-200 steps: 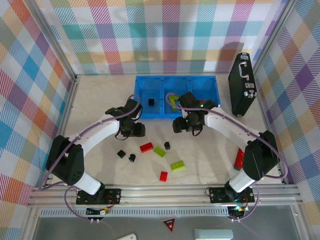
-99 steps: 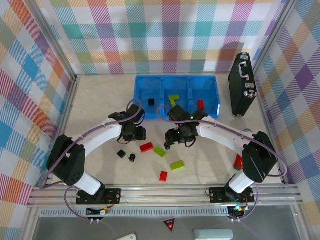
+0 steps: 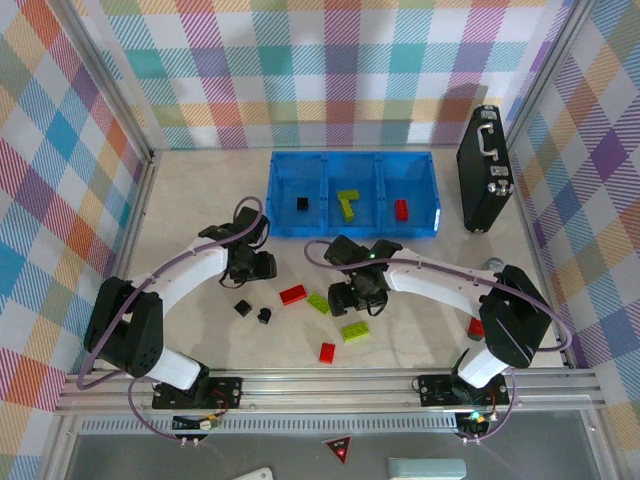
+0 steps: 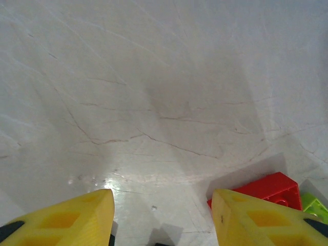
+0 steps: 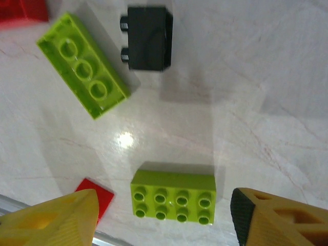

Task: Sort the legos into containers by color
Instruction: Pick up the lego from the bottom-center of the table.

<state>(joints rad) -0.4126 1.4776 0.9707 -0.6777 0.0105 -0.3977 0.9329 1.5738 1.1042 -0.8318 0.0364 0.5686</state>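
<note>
As left pincer [image 4: 161, 207] gapes empty beside red lego [image 4: 264, 190], right pincer [image 5: 164, 212] wide over lime lego [image 5: 173, 199], black lego [image 5: 148, 37] beyond

The left white-and-black robot arm bends in from its side, and the left gripper [image 3: 250, 268] points down at the surface. Its yellow fingers [image 4: 77, 220] stand apart (nothing is between them). The right arm curves in low, with the right gripper [image 3: 352, 297] facing down and its fingers spread wide.
</note>
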